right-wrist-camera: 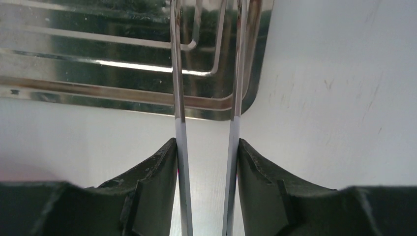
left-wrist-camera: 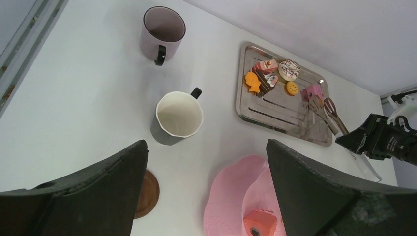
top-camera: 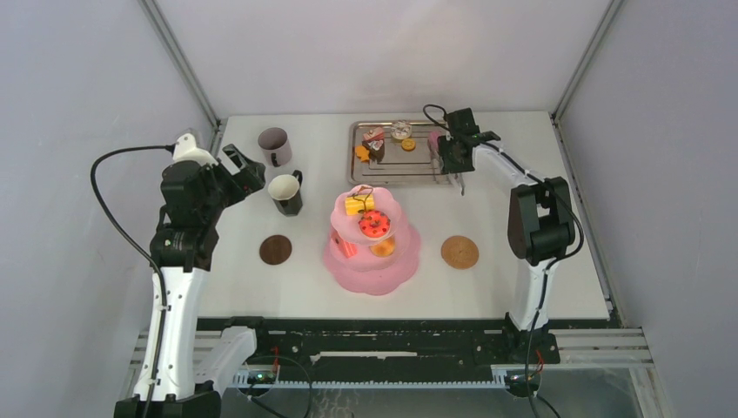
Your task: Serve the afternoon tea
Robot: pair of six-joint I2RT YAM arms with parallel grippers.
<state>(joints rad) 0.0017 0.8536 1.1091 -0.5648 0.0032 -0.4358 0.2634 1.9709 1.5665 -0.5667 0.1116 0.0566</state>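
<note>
One pink stand (top-camera: 374,283) is standing upright at the middle of the surface (top-camera: 522,287), its gold handle (top-camera: 361,191) pointing straight up. Four toy cakes are sitting on it. A yellow cake (top-camera: 353,205) and a round red cake (top-camera: 374,224) are lying on the upper plate. An orange pastry (top-camera: 383,248) and a pink-red piece (top-camera: 346,246) are peeking out from a lower tier, and which tier is hard to tell.

Five or six more cakes are lying on one steel tray (top-camera: 392,170) just beyond the stand:
- an orange leaf shape (left-wrist-camera: 252,82)
- a brown piece (left-wrist-camera: 264,80) touching a pink-topped slice (left-wrist-camera: 269,65), which may be one cake or two
- a doughnut (left-wrist-camera: 289,70)
- an orange disc (left-wrist-camera: 292,88)
- a pink block (left-wrist-camera: 312,91)

Two mugs are standing upright, left of the tray. The mauve mug (top-camera: 274,144) is turning its grip toward the near edge, and the black mug (top-camera: 287,193) is turning its grip far-right. Two round coasters are lying bare, a dark coaster (top-camera: 275,250) left of the stand and a lighter coaster (top-camera: 459,252) right of it.

The right hand (right-wrist-camera: 207,157) is pinching one pair of metal tongs (right-wrist-camera: 177,88), a finger pressing on each arm. The tongs' long axis is running from the hand out over the tray's right end, tips beside the pink block. Their hinge end is being cut off in the wrist view.

The left hand (left-wrist-camera: 206,145) is hanging spread wide and gripping nothing, above the surface near the black mug.
</note>
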